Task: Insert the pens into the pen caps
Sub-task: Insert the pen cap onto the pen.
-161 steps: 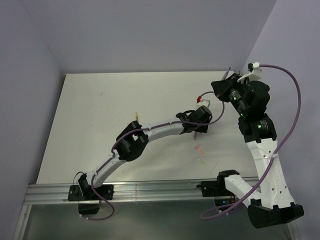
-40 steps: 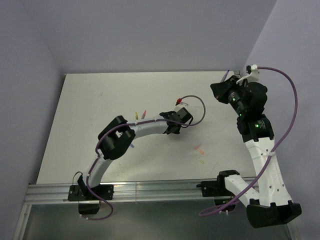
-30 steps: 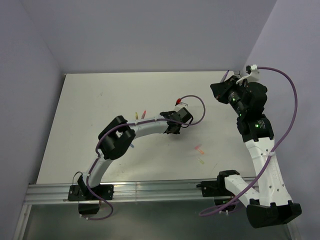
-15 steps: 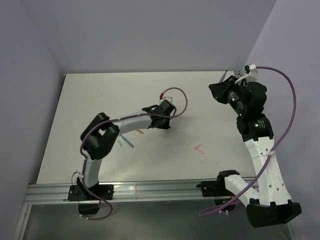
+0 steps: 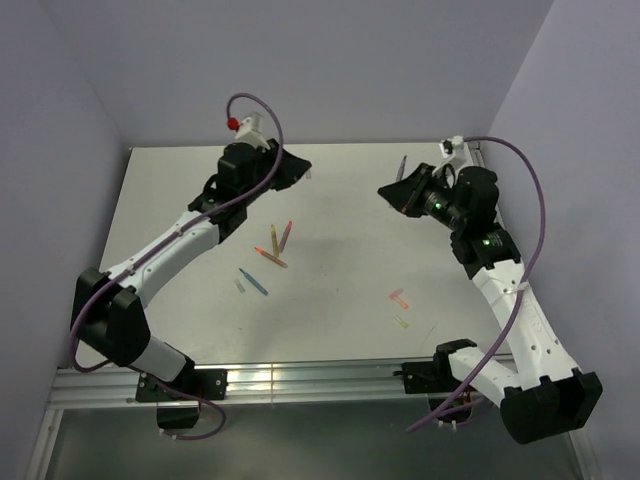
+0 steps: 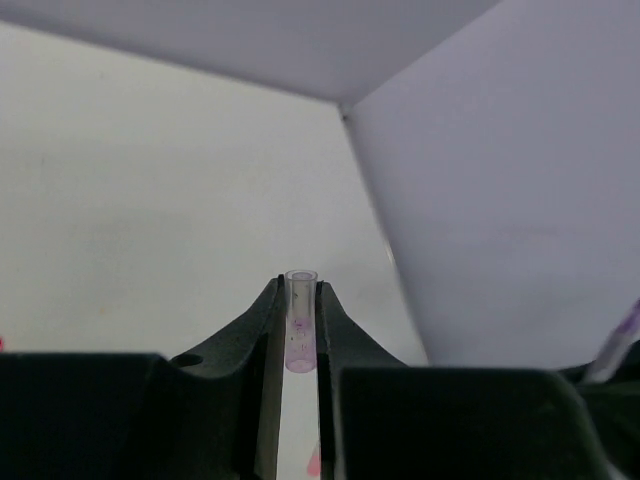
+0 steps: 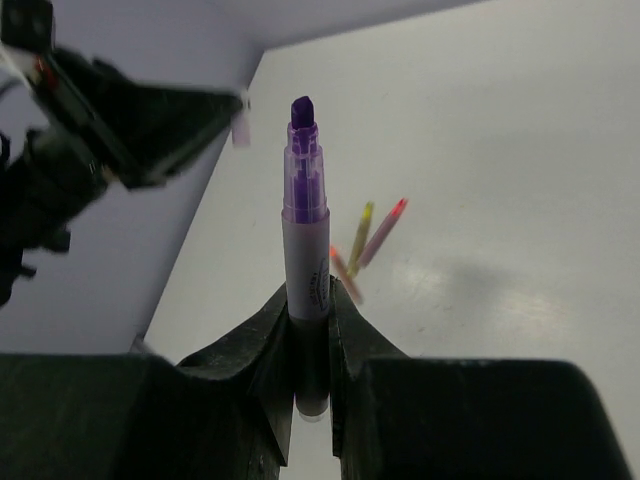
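My left gripper (image 5: pixel 297 168) is raised over the far side of the table, shut on a clear purple pen cap (image 6: pixel 301 322) whose open end points outward. Facing it, my right gripper (image 5: pixel 392 192) is shut on the grey-purple pen (image 7: pixel 306 250), purple tip bare and pointing upward. A gap separates tip and cap. On the table lie the yellow pen (image 5: pixel 273 237), pink-red pen (image 5: pixel 286 234), orange pen (image 5: pixel 270 257) and blue pen (image 5: pixel 253 281). Loose caps: pale blue (image 5: pixel 238 286), pink (image 5: pixel 398 297), yellow-green (image 5: pixel 401 322).
Purple walls close the table (image 5: pixel 180 200) at the back and on both sides. The left arm's links stretch over the table's left half. An aluminium rail (image 5: pixel 300 382) runs along the near edge with both arm bases on it.
My left arm has swung from the table's middle up over the far side, carrying the cap. My right gripper has tilted down and left with its pen. The loose pens near the middle are now uncovered.
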